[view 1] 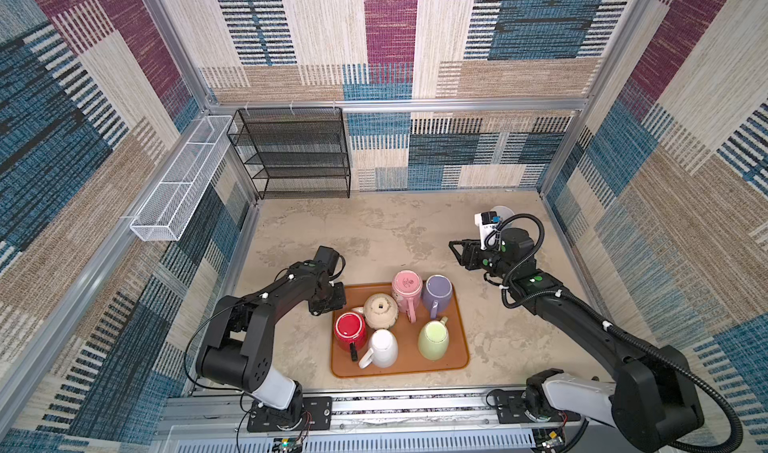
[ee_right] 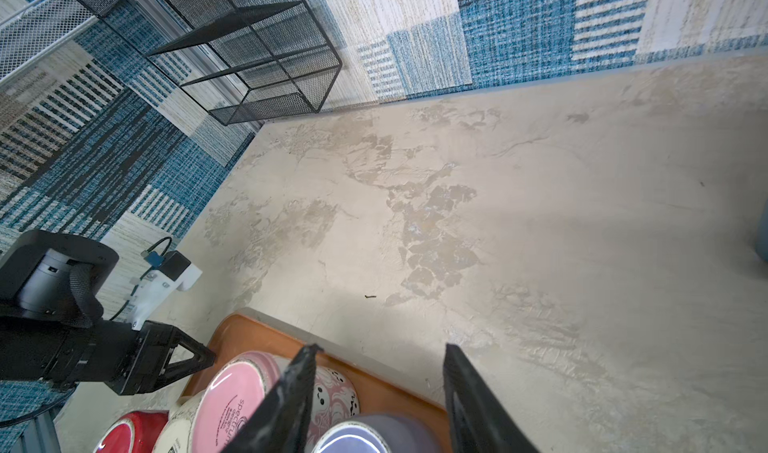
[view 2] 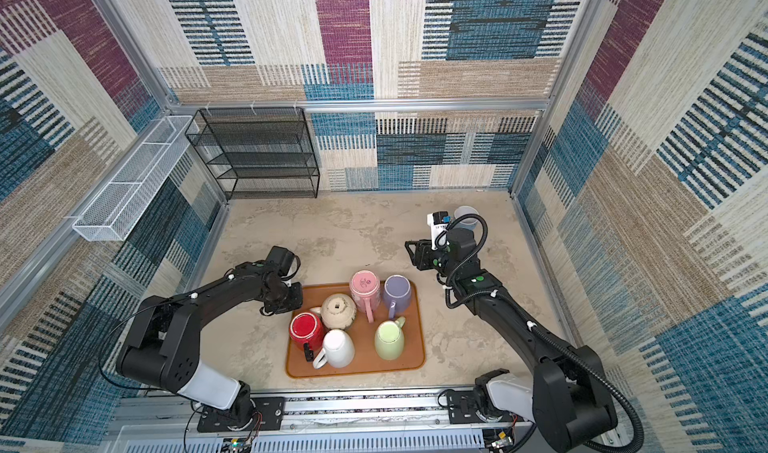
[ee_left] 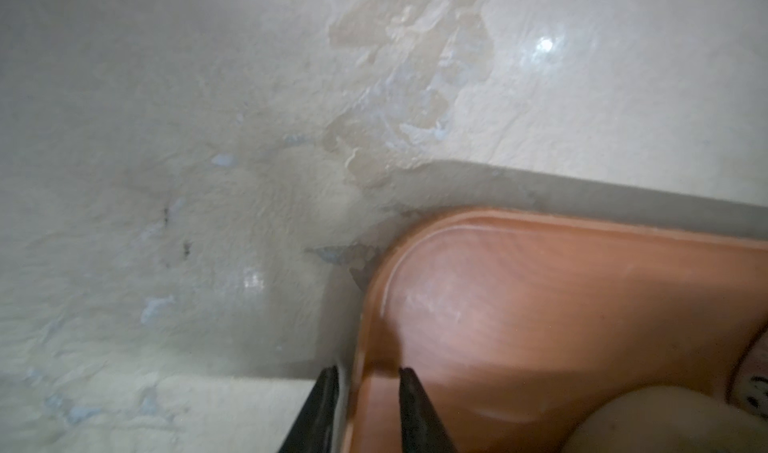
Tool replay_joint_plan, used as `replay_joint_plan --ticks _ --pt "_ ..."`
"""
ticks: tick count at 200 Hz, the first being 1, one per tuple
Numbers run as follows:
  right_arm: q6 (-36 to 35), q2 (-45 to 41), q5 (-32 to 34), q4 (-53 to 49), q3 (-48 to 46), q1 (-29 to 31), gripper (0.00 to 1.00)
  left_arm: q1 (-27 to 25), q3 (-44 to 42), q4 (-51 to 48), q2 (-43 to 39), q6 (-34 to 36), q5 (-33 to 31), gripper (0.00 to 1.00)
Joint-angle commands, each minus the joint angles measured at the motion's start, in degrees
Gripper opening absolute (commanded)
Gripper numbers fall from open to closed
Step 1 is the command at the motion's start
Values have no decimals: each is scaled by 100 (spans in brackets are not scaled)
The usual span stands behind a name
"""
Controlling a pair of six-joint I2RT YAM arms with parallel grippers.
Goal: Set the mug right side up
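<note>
Found the left tool (ee_left: 368, 372) low at the far left corner of the tray (ee_left: 540, 305), jaws narrowly parted astride the rim, one finger outside and one inside. Saw no firm pinch on the rim. Found the right tool (ee_right: 380, 347) with jaws part open and nothing between them, hanging over the bench (view 1: 374, 230) just past the tray's far right corner.

Counted six mugs crowded on the tray. Judged the pink mug (view 1: 406, 283) the likely subject, since it stood mouth down and base up in the far row, just beside the purple mug (view 1: 437, 291). Placed its long axis vertical, with the handle toward the tray's near edge. Placed it below the right tool, nearer the robot's base and to its left. Judged the right arm nearer and unoccupied, and the left arm committed at the tray rim.

Read "spectrum" printed on the pink base in the right wrist view. Noted a small dark mark on the upturned base of the beige mug (view 1: 380, 307), unreadable. Noted a white label on the right wrist camera mount, characters too small to read. Noted a pale cup (view 2: 466, 216) on the bench behind the right arm, mouth up and partly hidden.
</note>
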Motion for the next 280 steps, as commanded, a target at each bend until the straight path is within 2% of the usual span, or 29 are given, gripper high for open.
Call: replay_joint_plan --ticks 1,30,54,67,132,280 --pt "87 42 -81 178 -7 28 51 -2 6 33 56 -1 -195 30" --pt "92 48 -85 161 9 46 51 -3 25 71 191 -31 -244 25" --pt "83 21 -69 155 4 48 51 -5 52 106 318 -46 -259 12" --pt "77 19 -60 154 5 60 51 -4 68 106 364 -48 -249 0" --pt "71 -109 -46 179 -17 109 51 -5 219 61 433 -84 -328 0" --pt "80 -193 -69 185 -31 176 51 -5 1511 -226 1381 58 -486 0"
